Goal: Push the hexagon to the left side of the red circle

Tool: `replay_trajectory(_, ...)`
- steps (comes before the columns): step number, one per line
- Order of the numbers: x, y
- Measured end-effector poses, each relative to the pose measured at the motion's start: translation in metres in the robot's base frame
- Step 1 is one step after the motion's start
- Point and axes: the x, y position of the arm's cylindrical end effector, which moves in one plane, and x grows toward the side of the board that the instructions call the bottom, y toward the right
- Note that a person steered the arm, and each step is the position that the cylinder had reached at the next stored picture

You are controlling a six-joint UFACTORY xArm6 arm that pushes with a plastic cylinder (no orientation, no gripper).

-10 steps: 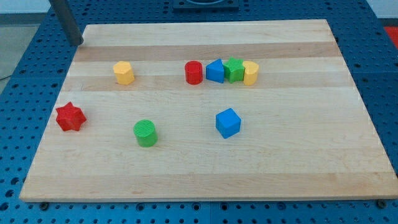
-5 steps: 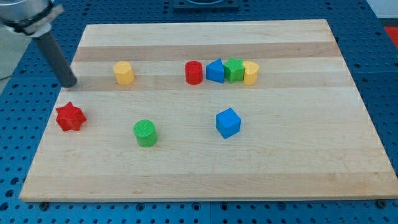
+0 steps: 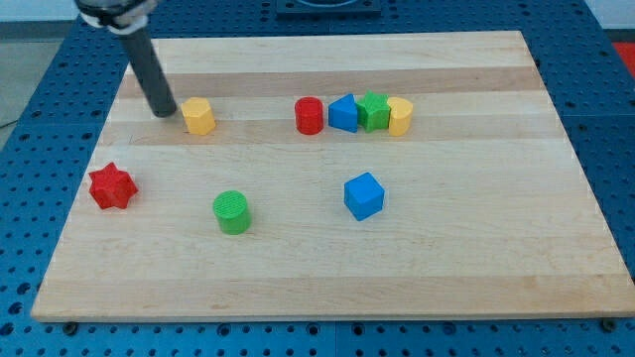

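One yellow hexagon (image 3: 198, 116) sits at the table's (image 3: 327, 268) upper left, at nine o'clock from the red circle (image 3: 310, 115) and well apart from it. My tip (image 3: 165, 111) stands just beside the hexagon at its nine o'clock; no pincer shows. Pale wood table on blue pegboard (image 3: 30, 129).

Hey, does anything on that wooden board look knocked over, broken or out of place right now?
Nothing stands out. All eight blocks sit flat on the board, and my tip is just left of the yellow hexagon.
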Motion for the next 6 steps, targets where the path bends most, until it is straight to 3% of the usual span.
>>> replay_trajectory(1, 0.016, 0.04)
replay_trajectory(4, 0.012, 0.071)
replay_trajectory(6, 0.013, 0.021)
